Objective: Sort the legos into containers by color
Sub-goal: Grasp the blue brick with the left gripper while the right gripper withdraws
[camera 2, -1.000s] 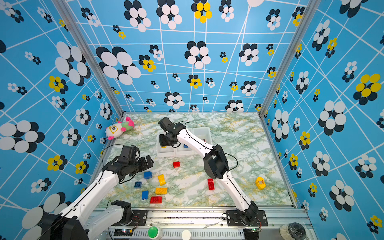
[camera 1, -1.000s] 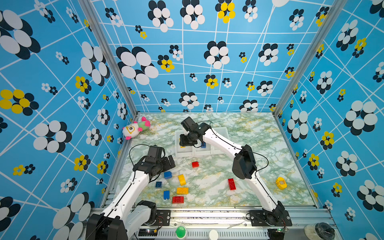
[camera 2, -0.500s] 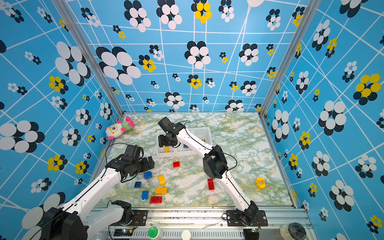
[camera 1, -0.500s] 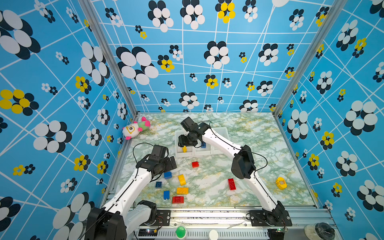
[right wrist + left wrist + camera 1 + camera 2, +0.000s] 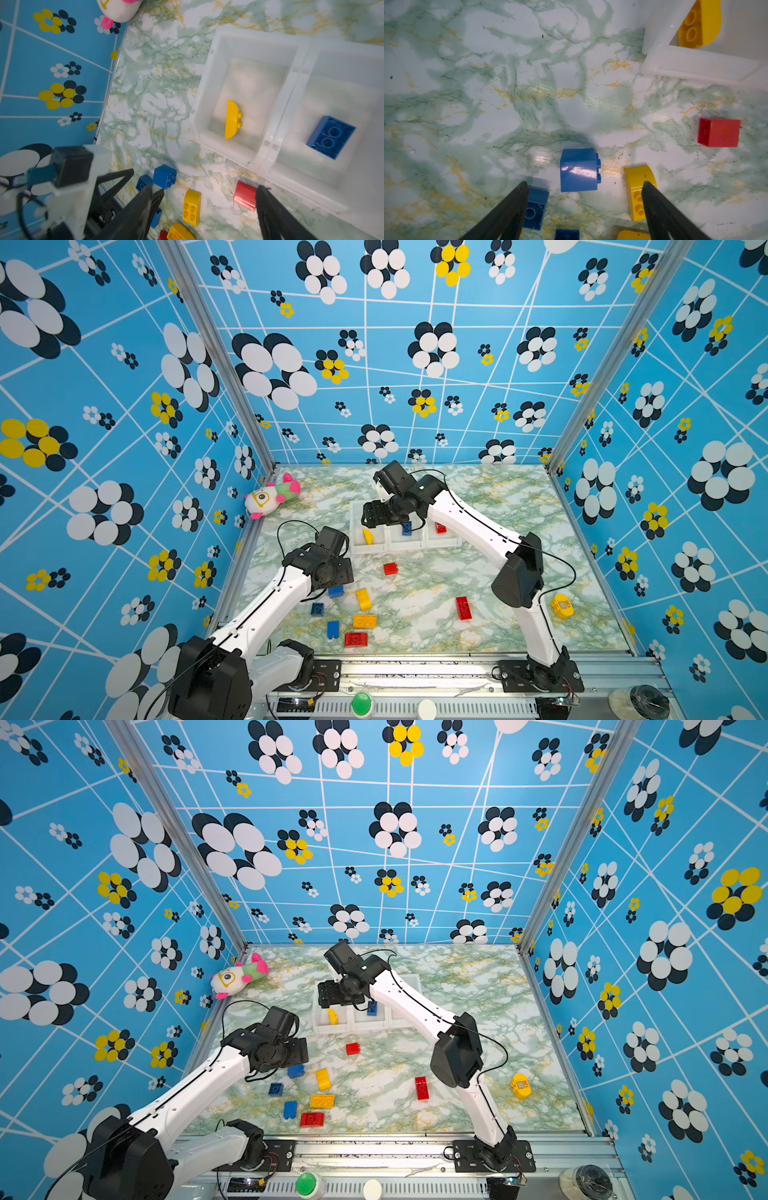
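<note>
Left wrist view showed the left pincer (image 5: 585,182) spread wide and empty, its jaws either side of a blue brick (image 5: 578,169) that lay on its side on the surface (image 5: 529,93), studs pointing sideways. A smaller blue brick (image 5: 535,207) sat just beside one finger and a curved yellow brick (image 5: 636,193) just beside the other. The step in hand was judged to be the pick of that blue brick. To do it well, the jaws should stay centred on the brick, come down clear of both neighbours, and close on its smooth flat faces, not on the studded one. The lift should then carry it to the middle bin, where a blue piece (image 5: 330,136) already lay.

The right pincer (image 5: 207,189) was also open and held nothing. It hung over the near edge of the containers (image 5: 374,548), whose end bin held a yellow half-round brick (image 5: 231,119). In a top view the third bin held a red piece (image 5: 440,527). Most of the legos, among them a red brick (image 5: 390,569), were still loose on the surface.

Compared with a second earlier, the right pincer had gone from closed to open above the end bin, and the yellow half-round brick now lay exposed on that bin's floor. The left arm had moved closer to the blue brick, and its jaws had narrowed a little.
</note>
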`<state>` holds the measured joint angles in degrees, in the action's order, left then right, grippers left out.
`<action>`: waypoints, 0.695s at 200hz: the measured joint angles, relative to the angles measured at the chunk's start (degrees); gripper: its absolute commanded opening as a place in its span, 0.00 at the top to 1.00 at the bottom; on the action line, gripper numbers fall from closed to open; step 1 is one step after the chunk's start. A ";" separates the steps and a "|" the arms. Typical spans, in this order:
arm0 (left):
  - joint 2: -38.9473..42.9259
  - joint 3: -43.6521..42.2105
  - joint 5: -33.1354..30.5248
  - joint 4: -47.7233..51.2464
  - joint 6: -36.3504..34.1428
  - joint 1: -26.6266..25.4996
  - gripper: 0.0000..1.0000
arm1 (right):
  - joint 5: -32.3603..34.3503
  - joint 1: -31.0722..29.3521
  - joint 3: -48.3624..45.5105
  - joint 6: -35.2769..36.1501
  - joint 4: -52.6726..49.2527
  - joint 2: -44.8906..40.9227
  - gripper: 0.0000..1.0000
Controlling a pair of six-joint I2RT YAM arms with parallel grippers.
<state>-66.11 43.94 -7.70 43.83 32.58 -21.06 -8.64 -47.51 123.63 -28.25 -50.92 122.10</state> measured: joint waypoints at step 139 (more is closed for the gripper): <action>-5.88 0.07 -0.92 1.11 0.92 -2.05 0.32 | 0.83 4.57 -49.57 -8.87 10.08 -31.04 0.10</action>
<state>-71.99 44.01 -8.62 44.95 33.50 -23.11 -7.81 -42.94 74.06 -37.12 -40.84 91.07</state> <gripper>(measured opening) 0.694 0.903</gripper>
